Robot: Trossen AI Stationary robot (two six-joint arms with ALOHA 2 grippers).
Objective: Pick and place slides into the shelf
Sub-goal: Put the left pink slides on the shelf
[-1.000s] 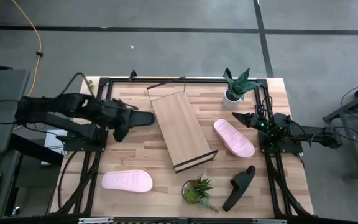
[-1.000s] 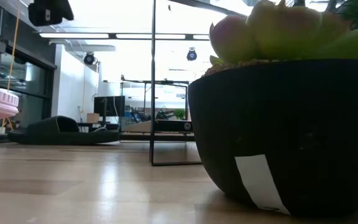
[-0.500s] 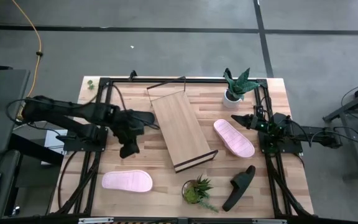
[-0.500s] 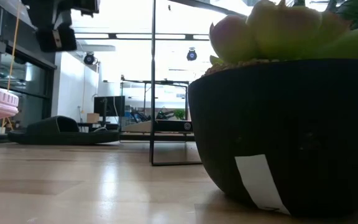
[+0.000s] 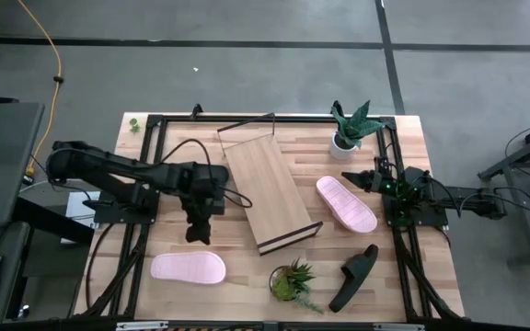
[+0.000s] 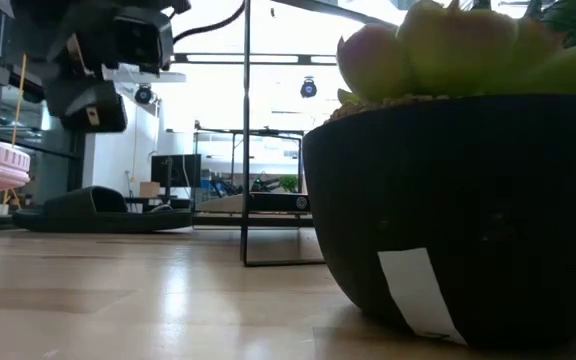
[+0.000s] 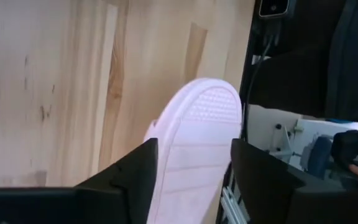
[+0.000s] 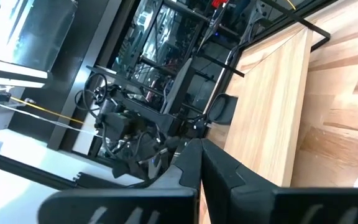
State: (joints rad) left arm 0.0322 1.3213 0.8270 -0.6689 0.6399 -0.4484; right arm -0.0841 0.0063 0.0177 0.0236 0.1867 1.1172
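Left gripper [image 5: 197, 230]: centre-left of high view, fingers spread, empty, above pink slide [image 5: 188, 268]. Right gripper [image 5: 350, 176]: right edge, fingers closed, empty. Shelf [image 5: 267, 190]: centre.

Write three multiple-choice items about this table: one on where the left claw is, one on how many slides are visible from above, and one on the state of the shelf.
1. Where is the left claw?
A. above the pink slide at the table's left front
B. over the white-potted plant
C. on the shelf

2. How many slides show in the high view?
A. two
B. three
C. five

3. What is on the shelf?
A. a pink slide
B. a black slide
C. nothing

Answers: 1 A, the left wrist view looks down on that slide between the open fingers. 2 B, two pink ones, the second right of the shelf, and one black. 3 C, its board shows bare.
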